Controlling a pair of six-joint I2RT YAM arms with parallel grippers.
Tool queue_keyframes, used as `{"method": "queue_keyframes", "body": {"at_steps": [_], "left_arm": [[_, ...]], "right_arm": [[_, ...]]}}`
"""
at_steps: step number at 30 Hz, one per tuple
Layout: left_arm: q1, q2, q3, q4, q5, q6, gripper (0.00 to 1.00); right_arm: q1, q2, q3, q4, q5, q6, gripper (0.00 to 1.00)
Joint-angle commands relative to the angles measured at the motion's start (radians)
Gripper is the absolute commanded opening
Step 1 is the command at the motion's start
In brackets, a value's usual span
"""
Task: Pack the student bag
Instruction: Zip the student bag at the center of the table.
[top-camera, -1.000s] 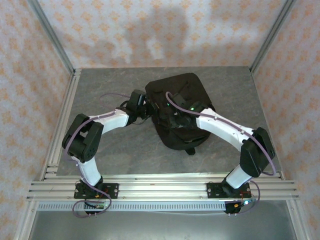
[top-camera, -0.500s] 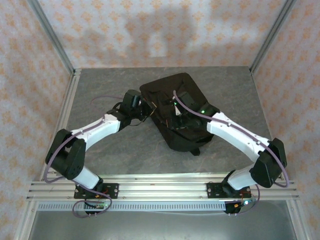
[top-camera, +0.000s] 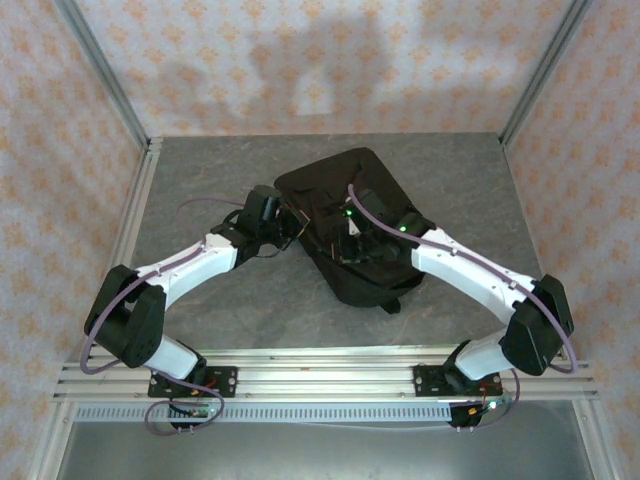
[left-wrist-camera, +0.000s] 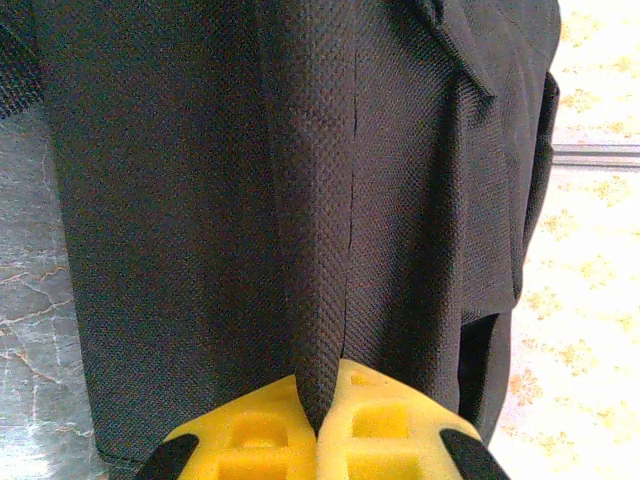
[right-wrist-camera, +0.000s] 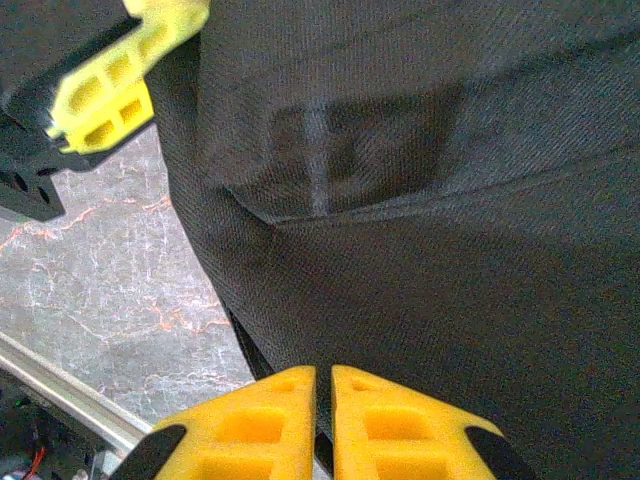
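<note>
Left hand (left-wrist-camera: 320, 415): clamped on a raised fold of the student bag's (top-camera: 335, 185) black woven fabric. The ridge of cloth runs straight up from between the two yellow pads. From above, this hand sits at the bag's left edge, about halfway along it.
Right hand (right-wrist-camera: 323, 410): low over the bag's middle, with the yellow pads drawn almost together and a thin dark slit between them. I cannot tell whether any fabric is caught in the slit.
Student bag, place: lying flat on the tabletop (top-camera: 200, 170), roughly at its centre and a little toward the right.
Student bag, long axis: runs from the far end to the near end and is tilted, so the far end leans left and the near end leans right.
Student bag, pointing: the far end is broad with rounded corners. The near end is narrower, with a small loop sticking out. I cannot tell which end is the top.
Student bag, surface: creased where the left hand pulls it up. A seamed panel shows in the right wrist view.
Left arm (top-camera: 190, 262): reaches in toward the bag from its near left.
Right arm (top-camera: 470, 275): reaches in from the bag's near right and crosses its right edge.
Tabletop: grey, marbled, and bare on the bag's left side.
Rail (top-camera: 320, 375): aluminium, nearer than the bag, carrying both arm bases.
Walls (top-camera: 300, 60): pale with an orange pattern, beyond and on both sides of the bag.
</note>
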Motion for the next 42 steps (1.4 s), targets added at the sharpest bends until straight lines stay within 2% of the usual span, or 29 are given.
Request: {"method": "queue_keyframes", "body": {"at_steps": [1,6,12,22,32,36,42], "left_arm": [[-0.012,-0.052,0.001,0.038,-0.006,-0.006,0.0],[-0.012,-0.054,0.004,0.03,-0.008,0.0,0.0],[-0.011,-0.059,0.003,0.026,-0.008,0.004,0.0],[-0.013,-0.064,0.0,0.023,-0.012,0.006,0.0],[-0.011,-0.062,-0.002,0.02,-0.013,0.005,0.0],[-0.012,-0.065,-0.007,0.024,-0.011,0.003,0.0],[-0.012,-0.071,-0.008,0.021,-0.011,0.005,0.0]], "right_arm": [[0.007,-0.035,-0.035,0.036,-0.027,0.053,0.11],[0.011,-0.064,-0.068,0.059,-0.048,0.083,0.12],[0.012,-0.093,-0.081,0.039,-0.04,0.085,0.18],[0.024,-0.169,-0.143,0.036,-0.05,0.111,0.15],[0.028,-0.171,-0.164,0.041,-0.038,0.108,0.13],[0.024,-0.161,-0.162,0.024,0.029,0.095,0.15],[0.015,-0.118,-0.156,0.059,0.016,0.115,0.23]]}}
